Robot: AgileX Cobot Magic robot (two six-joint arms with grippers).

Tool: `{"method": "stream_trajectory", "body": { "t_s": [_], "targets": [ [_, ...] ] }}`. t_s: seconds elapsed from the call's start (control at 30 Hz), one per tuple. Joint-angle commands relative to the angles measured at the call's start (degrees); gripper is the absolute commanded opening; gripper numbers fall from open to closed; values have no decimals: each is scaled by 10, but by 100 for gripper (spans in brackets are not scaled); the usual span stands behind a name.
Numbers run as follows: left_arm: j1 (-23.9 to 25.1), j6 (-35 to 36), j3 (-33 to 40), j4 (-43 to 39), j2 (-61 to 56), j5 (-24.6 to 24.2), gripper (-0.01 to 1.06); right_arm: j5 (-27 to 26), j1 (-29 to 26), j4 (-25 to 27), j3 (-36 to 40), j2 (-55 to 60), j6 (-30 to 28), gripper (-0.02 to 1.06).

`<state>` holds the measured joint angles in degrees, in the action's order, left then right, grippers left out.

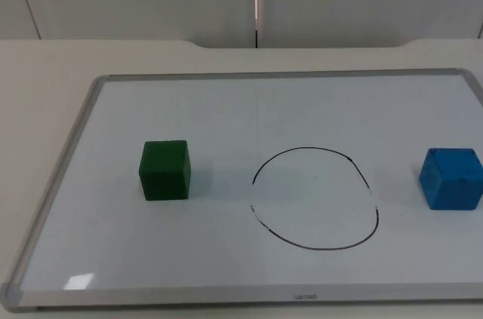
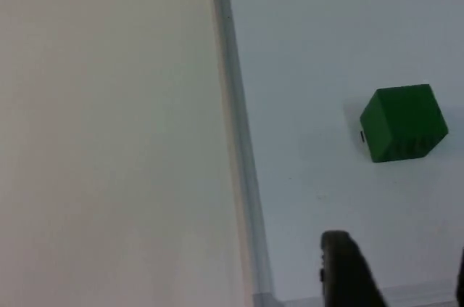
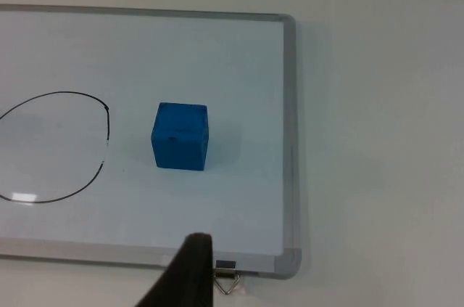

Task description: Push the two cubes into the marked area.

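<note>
two cubes sit on a whiteboard (image 1: 113, 274) that lies flat on the table (image 1: 45, 62), and both are outside the marked area. in the top view we see the green cube (image 1: 164, 170) left of centre in the frame and the blue cube (image 1: 451, 178) at the right edge, with the marked area (image 1: 315, 197), a black hand-drawn oval, between them, a little right of centre. neither cube touches the line; the green one stands well apart from it, the blue one nearer but still clear of it. both cubes rest flat on the board, upright. from the left wrist view we see the green cube (image 2: 403, 123) on the board near its grey frame (image 2: 243, 169), with bare table beyond the frame, and one black fingertip of the left gripper (image 2: 346, 267) above the board's edge, apart from the cube; we cannot tell how wide that gripper stands. from the right wrist view we see the blue cube (image 3: 181, 136) just beside the oval line (image 3: 101, 165) and near the board's rounded corner (image 3: 288, 263), where a small metal clip (image 3: 226, 278) sits at the frame. a black fingertip of the right gripper (image 3: 187, 274) hangs over the board's edge, clear of the blue cube; its opening we cannot tell either.
</note>
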<state>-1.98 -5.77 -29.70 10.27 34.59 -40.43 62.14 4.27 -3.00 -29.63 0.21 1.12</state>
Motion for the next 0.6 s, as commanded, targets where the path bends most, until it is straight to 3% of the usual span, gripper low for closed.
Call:
{"method": "stream_trajectory", "body": {
  "t_s": [0.0, 0.1, 0.2, 0.4, 0.57],
  "targets": [
    [1, -5, -4, 22, 8, 17, 31, -3, -3, 3, 1, -2, -5, 105],
    [1, -15, -4, 40, 17, 33, 8, -3, -3, 3, 1, -2, -5, 105],
    [1, -17, -4, 51, 20, 35, 0, -3, -3, 3, 1, -2, -5, 105],
    [0, -35, -4, 88, 20, 38, 0, -3, -3, 3, 1, -2, -5, 105],
    [-13, -60, -4, 131, 20, 72, 0, -3, -3, 3, 1, -2, -5, 105]
  ]
}}
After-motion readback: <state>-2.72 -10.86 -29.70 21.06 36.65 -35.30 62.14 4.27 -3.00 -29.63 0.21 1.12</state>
